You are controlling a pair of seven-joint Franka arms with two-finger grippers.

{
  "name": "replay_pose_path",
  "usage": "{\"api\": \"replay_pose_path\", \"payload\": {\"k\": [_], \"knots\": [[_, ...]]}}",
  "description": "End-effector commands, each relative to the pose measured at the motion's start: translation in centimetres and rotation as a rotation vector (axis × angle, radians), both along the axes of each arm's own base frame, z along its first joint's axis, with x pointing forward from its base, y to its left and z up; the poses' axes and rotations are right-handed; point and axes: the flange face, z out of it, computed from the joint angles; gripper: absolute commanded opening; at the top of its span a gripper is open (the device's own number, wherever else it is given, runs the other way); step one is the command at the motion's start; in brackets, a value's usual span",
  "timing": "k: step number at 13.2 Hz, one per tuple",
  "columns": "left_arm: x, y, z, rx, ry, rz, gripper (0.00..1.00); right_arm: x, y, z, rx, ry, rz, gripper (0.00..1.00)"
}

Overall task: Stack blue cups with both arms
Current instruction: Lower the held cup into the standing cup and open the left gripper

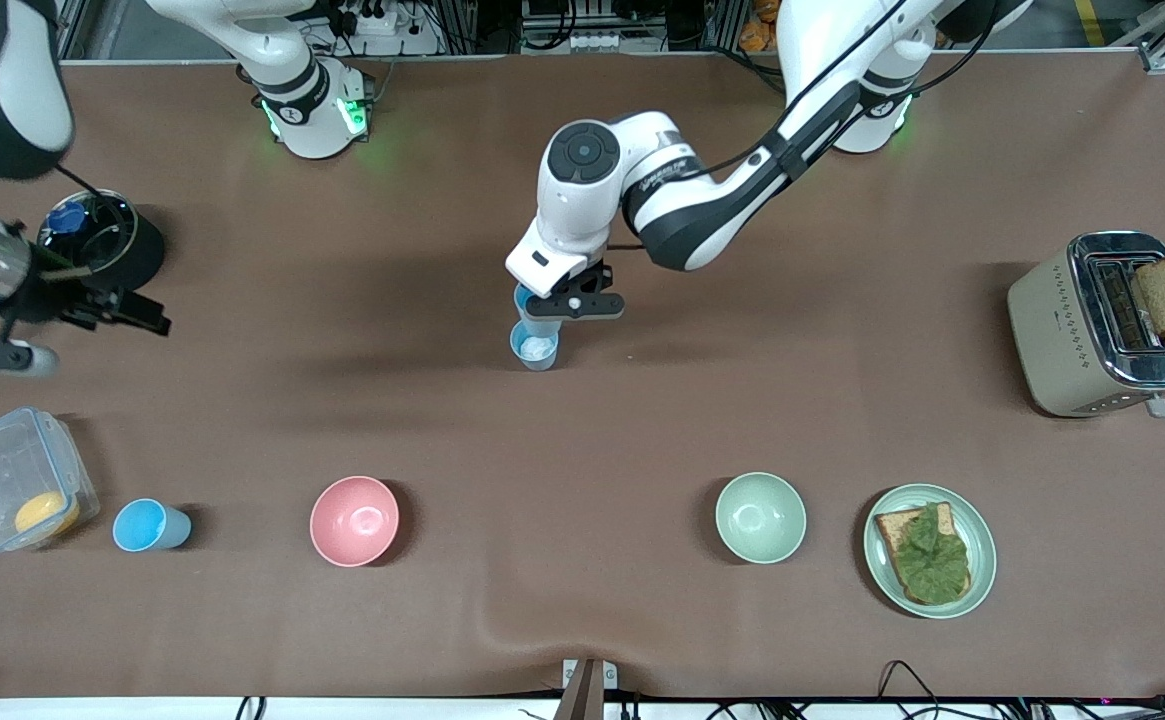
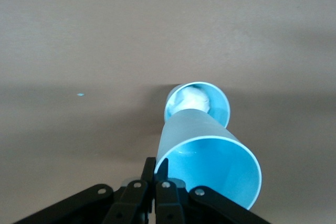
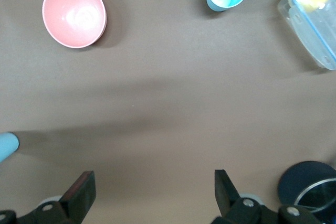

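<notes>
The left pincer (image 1: 570,300) hangs over the middle of the worktop (image 1: 642,420), its fingers (image 2: 149,174) pressed onto the rim of a blue cup (image 2: 210,153). This held cup tilts, its base dipping into the mouth of a second cup (image 1: 535,346) that stands upright on the worktop and holds something white. The right pincer (image 3: 152,192) hovers empty with fingers spread wide, above the right arm's end of the worktop, just beside a black pot (image 1: 107,240). A third cup (image 1: 147,526) stands upright nearer the front camera, between a clear box (image 1: 17,480) and a pink bowl (image 1: 354,520). Along that same row sit a green bowl (image 1: 760,517) and a plate (image 1: 977,560) with leaf-topped toast. A toaster (image 1: 1072,330) with a slice of bread stands at the left arm's end.
</notes>
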Motion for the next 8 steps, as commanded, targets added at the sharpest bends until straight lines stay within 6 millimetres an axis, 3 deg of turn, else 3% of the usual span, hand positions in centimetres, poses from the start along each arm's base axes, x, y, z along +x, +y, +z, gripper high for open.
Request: {"api": "replay_pose_path", "payload": {"k": [1,5,8], "knots": [[0.8,-0.4,1.0,-0.006,-0.042,0.023,0.00,-2.5,-0.9,3.4,-0.007,0.007,0.017,1.00],[1.3,-0.7,0.7,-0.048,-0.063,0.026,0.00,-2.4,-1.3,6.8,-0.027,-0.001,0.017,1.00],[1.3,-1.1,-0.8,-0.051,-0.077,0.018,0.00,-2.3,-0.8,7.1,-0.024,0.030,0.020,1.00]]}}
